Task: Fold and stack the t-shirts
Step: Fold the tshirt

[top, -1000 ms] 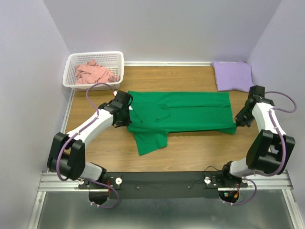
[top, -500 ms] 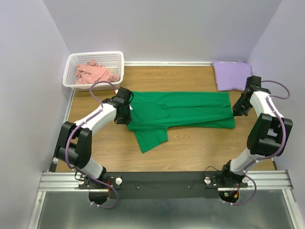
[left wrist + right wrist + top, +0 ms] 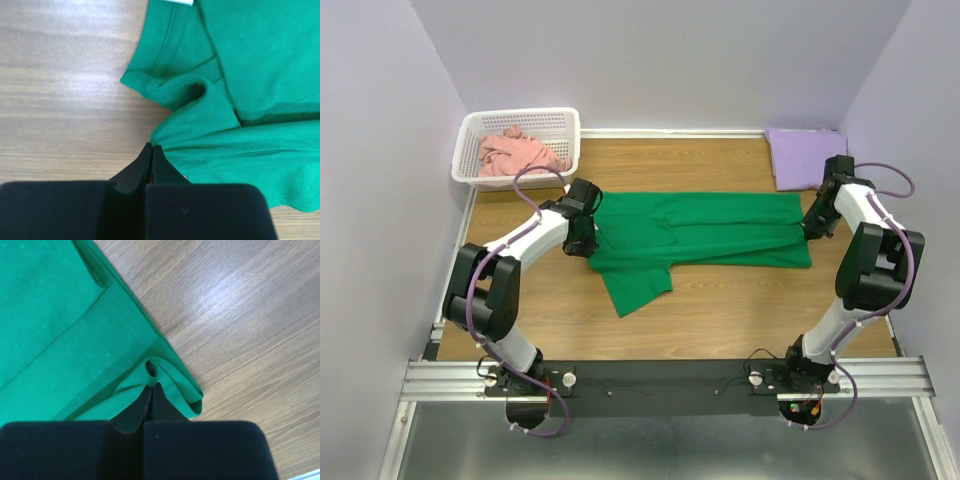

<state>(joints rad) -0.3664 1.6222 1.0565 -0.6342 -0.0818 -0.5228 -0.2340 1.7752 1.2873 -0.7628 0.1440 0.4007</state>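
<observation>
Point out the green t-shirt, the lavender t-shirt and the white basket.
green t-shirt (image 3: 710, 222): top external view, middle of its spread body.
lavender t-shirt (image 3: 807, 158): top external view, centre of the folded cloth.
white basket (image 3: 525, 113): top external view, its far rim.

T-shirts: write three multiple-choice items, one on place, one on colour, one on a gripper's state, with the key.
1. The pink t-shirt lies: A. in the white basket B. on a chair C. in a drawer.
2. The folded t-shirt at the far right corner is: A. yellow B. lavender C. black.
3. The right gripper is: A. wide open B. shut on nothing C. shut on the green t-shirt.
Key: 1 A, crumpled inside its lattice walls; 2 B, pale purple from above; 3 C, its wrist view shows green hem pinched between closed fingers.
</observation>
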